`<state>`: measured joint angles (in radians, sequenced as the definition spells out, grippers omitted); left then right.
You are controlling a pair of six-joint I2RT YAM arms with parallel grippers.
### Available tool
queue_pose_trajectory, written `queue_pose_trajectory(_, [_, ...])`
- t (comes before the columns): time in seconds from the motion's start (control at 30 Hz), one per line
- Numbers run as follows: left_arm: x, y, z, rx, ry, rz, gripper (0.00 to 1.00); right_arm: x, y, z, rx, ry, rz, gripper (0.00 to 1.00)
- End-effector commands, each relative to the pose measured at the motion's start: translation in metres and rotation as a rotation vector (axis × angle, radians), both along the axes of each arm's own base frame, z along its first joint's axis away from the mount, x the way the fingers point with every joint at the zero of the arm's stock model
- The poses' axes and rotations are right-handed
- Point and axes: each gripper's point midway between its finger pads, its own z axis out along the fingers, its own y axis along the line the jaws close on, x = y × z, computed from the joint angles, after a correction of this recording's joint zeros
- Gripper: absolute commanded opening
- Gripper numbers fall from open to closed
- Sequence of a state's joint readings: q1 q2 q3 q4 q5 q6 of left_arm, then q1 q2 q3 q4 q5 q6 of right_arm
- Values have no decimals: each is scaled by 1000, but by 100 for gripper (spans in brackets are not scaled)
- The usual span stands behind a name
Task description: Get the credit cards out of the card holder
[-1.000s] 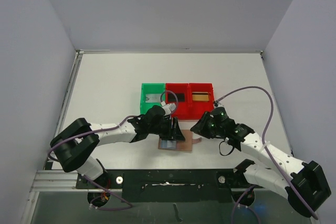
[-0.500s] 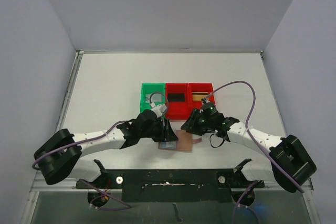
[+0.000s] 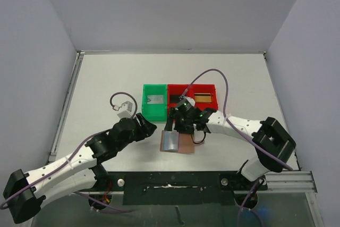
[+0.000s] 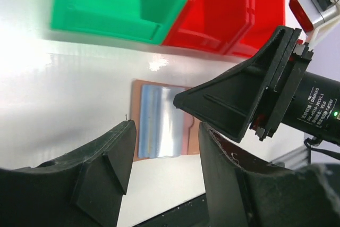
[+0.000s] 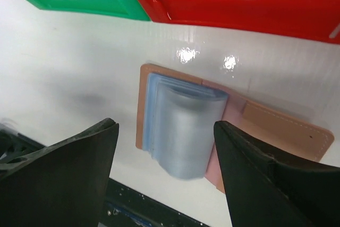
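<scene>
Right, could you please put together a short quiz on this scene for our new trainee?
1. True or false: the right pincer is shut on a card.
2. Which bin holds the silver-grey card? A: the green bin. B: a red bin. C: none, it lies outside the bins.
3. Fill in the missing word: beneath the right pincer, the card holder lies ____ (open or closed).

Key: 1 false, its jaws stand apart above the holder; 2 A; 3 open.
</scene>
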<state>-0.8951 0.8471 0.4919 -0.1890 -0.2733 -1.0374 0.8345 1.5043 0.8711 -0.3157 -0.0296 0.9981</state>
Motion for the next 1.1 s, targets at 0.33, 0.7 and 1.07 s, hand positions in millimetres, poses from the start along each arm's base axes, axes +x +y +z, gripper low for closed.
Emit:
queue_pose_trajectory(0.33, [7, 33, -6, 43, 3, 149, 51, -5, 3, -35, -337, 20, 22, 66])
queue_pose_trajectory(0.7, [6, 1, -8, 30, 7, 9, 51, -15, 10, -38, -12, 41, 23, 62])
queue_pose_trajectory(1.07, [-9, -43, -29, -13, 81, -214, 51, -19, 4, -42, 107, 46, -14, 61])
